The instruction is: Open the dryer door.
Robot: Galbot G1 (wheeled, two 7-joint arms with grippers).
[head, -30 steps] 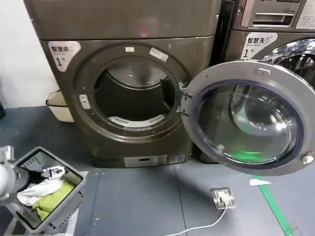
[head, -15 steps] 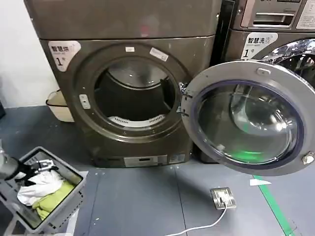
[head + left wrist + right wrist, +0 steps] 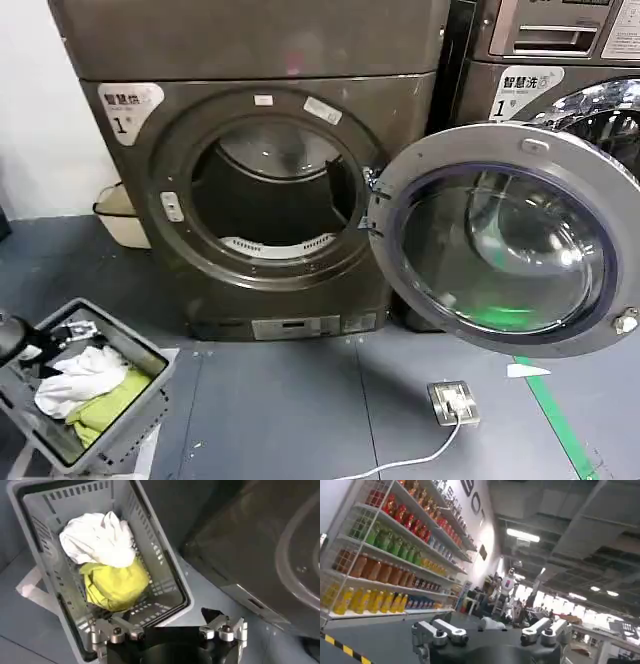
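Note:
The dryer door (image 3: 505, 245) stands swung wide open to the right of the dark grey dryer (image 3: 250, 50). Its matte grey inner face and tinted bowl glass face me. The drum opening (image 3: 272, 200) is uncovered and dark inside. My left gripper (image 3: 48, 338) is low at the far left, over the far left part of a grey basket (image 3: 150, 365), far from the door. In the left wrist view the left gripper (image 3: 167, 629) hangs open and empty above the basket rim (image 3: 165, 560). My right gripper (image 3: 490, 632) points away into the room.
In the basket lie a white cloth (image 3: 97, 537) and a yellow-green cloth (image 3: 112, 582). A second machine (image 3: 560, 60) stands behind the open door. On the floor are a socket box (image 3: 453, 402) with a white cable and a green tape line (image 3: 560, 430). A beige tub (image 3: 120, 215) sits left of the dryer.
My left arm has drawn back to the left, off the middle of the basket toward the view's edge. The door and the basket have stayed where they were.

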